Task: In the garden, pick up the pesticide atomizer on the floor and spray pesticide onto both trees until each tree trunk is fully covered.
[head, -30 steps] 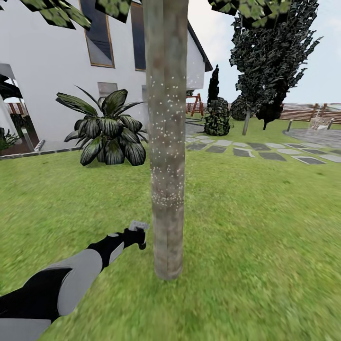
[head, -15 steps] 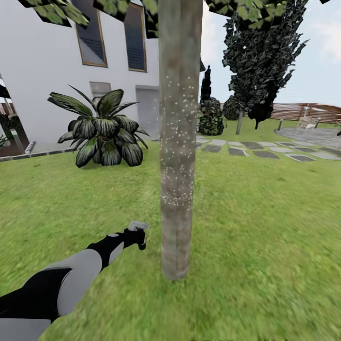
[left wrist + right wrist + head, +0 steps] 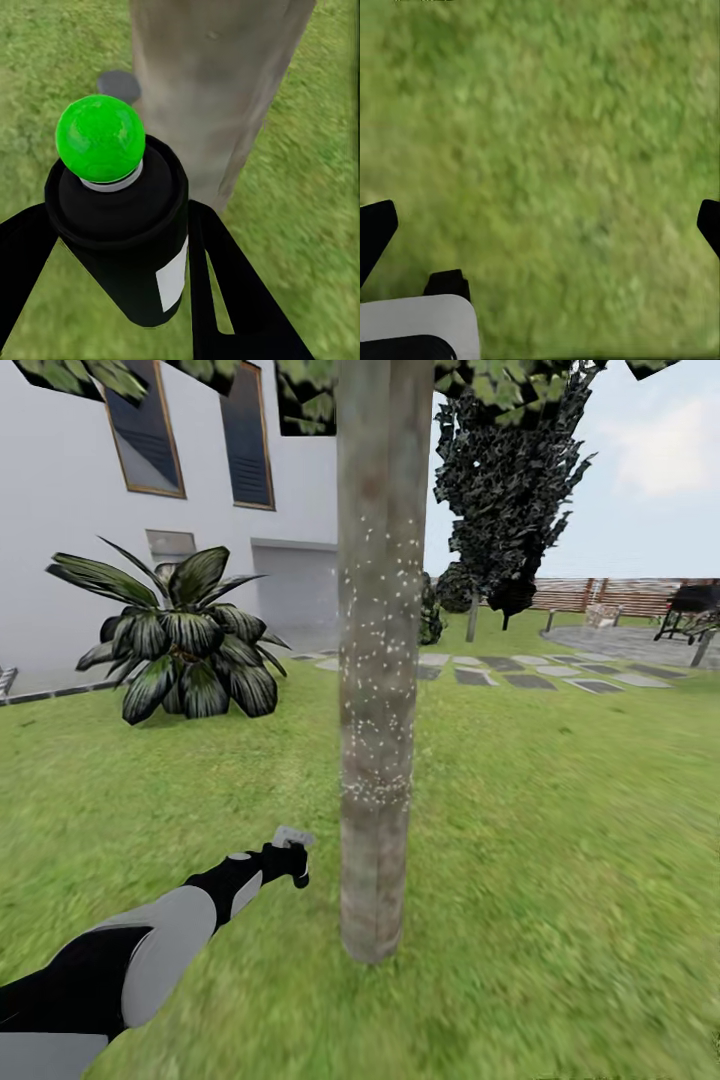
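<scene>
One tree trunk [image 3: 375, 660], thick and grey-brown, rises from the grass floor [image 3: 560, 840] right in front of me. White speckles dot its bark along the middle stretch; the lowest stretch is bare. My left gripper [image 3: 290, 855] hovers just left of the trunk's lower part, shut on the pesticide atomizer [image 3: 120, 240], a black bottle with a white label and a green top. That top points at the trunk [image 3: 217, 82] from close by. Over bare grass, my right gripper [image 3: 540, 225] is open with nothing between its fingers.
A low palm-like plant [image 3: 180, 650] grows at the left before the white house [image 3: 80, 560]. Stepping stones [image 3: 530, 680] lead right to a grey patio [image 3: 620, 645] with a black grill [image 3: 690, 605]. A dark cone-shaped tree [image 3: 500, 480] and a slat fence [image 3: 620, 595] stand behind.
The whole head view has swung, so house and plant slid left and the grill came into sight. My left arm holds the same pose beside the trunk.
</scene>
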Robot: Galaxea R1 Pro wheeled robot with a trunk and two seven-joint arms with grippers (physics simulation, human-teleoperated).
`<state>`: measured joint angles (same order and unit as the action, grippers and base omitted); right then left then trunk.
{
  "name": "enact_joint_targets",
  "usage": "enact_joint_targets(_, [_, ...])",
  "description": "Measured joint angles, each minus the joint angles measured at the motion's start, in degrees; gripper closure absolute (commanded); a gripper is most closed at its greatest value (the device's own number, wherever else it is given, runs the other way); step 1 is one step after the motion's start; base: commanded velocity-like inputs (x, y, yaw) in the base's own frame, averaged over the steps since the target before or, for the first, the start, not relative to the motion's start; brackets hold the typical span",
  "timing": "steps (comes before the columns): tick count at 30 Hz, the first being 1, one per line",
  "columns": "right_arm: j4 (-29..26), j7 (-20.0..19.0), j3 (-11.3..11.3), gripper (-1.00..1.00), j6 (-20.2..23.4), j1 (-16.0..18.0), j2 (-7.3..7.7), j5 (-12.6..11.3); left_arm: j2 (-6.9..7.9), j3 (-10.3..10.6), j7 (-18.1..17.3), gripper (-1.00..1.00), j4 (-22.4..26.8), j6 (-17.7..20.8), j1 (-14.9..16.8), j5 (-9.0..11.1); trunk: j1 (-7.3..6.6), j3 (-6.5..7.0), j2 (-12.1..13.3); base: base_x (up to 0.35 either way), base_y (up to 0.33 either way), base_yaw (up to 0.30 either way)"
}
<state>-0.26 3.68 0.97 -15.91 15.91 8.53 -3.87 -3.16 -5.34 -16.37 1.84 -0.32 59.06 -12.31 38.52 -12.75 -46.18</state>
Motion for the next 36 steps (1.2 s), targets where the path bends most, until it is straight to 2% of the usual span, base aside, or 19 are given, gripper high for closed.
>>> enact_joint_targets(5, [0.0, 0.0, 0.0, -1.0, 0.0, 0.0, 0.01, 0.0, 0.0, 0.0, 0.0, 1.0, 0.0, 0.1, 0.0, 0.0, 0.0, 0.01, 0.0, 0.039, 0.344, -0.131])
enact_joint_targets(20, [0.0, 0.0, 0.0, -1.0, 0.0, 0.0, 0.04, 0.0, 0.0, 0.0, 0.0, 1.0, 0.0, 0.1, 0.0, 0.0, 0.0, 0.49, 0.0, 0.0, 0.35, -0.265])
enact_joint_targets(36, [0.0, -0.1, 0.0, -1.0, 0.1, 0.0, -0.01, 0.0, -0.06, 0.0, 0.0, 1.0, 0.0, 0.2, 0.0, 0.0, 0.0, 0.27, 0.0, 0.072, 0.35, -0.068])
